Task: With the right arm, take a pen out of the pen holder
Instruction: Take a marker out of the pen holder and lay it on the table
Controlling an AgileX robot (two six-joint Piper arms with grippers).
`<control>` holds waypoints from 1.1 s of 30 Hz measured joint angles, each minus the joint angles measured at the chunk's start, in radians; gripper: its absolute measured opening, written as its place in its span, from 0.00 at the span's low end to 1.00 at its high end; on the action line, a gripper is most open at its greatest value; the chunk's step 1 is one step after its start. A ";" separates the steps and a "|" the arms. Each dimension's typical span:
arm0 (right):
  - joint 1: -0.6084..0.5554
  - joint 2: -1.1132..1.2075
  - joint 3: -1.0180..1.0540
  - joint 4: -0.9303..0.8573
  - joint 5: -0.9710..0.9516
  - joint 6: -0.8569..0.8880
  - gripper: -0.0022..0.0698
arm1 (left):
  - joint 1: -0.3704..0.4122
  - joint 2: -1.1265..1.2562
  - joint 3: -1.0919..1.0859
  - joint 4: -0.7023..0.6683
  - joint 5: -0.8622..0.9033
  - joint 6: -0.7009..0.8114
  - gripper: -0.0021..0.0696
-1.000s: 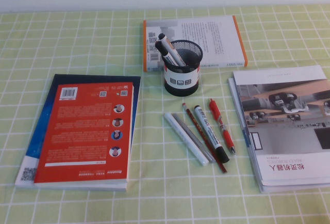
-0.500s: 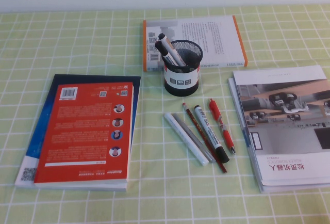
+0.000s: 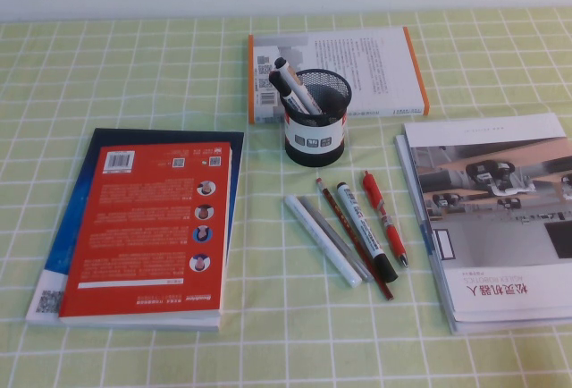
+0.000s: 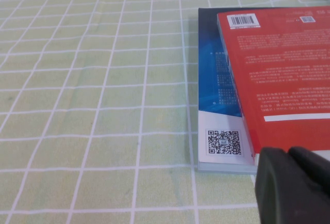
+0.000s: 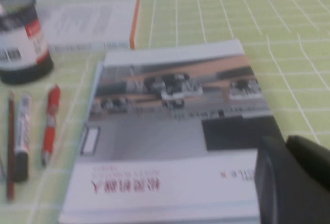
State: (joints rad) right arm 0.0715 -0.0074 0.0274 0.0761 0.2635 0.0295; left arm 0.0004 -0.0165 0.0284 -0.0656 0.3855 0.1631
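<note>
Black mesh pen holder (image 3: 317,118): upright mid-worktop (image 3: 161,75), marker pens (image 3: 292,87) inside.
Right gripper (image 5: 285,152): pressed together, over grey magazine (image 5: 175,131).
Left gripper (image 4: 289,154): pressed together, beside red book (image 4: 278,69).

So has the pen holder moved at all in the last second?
No. The pen holder sits at the same spot in front of the white book. The left pincer is by the red book, the right pincer over the grey magazine.
</note>
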 joint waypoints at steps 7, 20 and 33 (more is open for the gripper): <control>0.000 0.000 0.000 0.189 -0.195 0.000 0.01 | 0.000 0.000 0.000 0.000 0.000 0.000 0.02; 0.000 0.000 -0.002 0.382 -0.168 0.002 0.01 | 0.000 0.000 0.000 0.000 0.000 0.000 0.02; 0.000 0.486 -0.369 0.392 0.094 -0.109 0.01 | 0.000 0.000 0.000 0.000 0.000 0.000 0.02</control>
State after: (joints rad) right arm 0.0715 0.4788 -0.3421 0.4685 0.3572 -0.0794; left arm 0.0004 -0.0165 0.0284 -0.0656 0.3855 0.1631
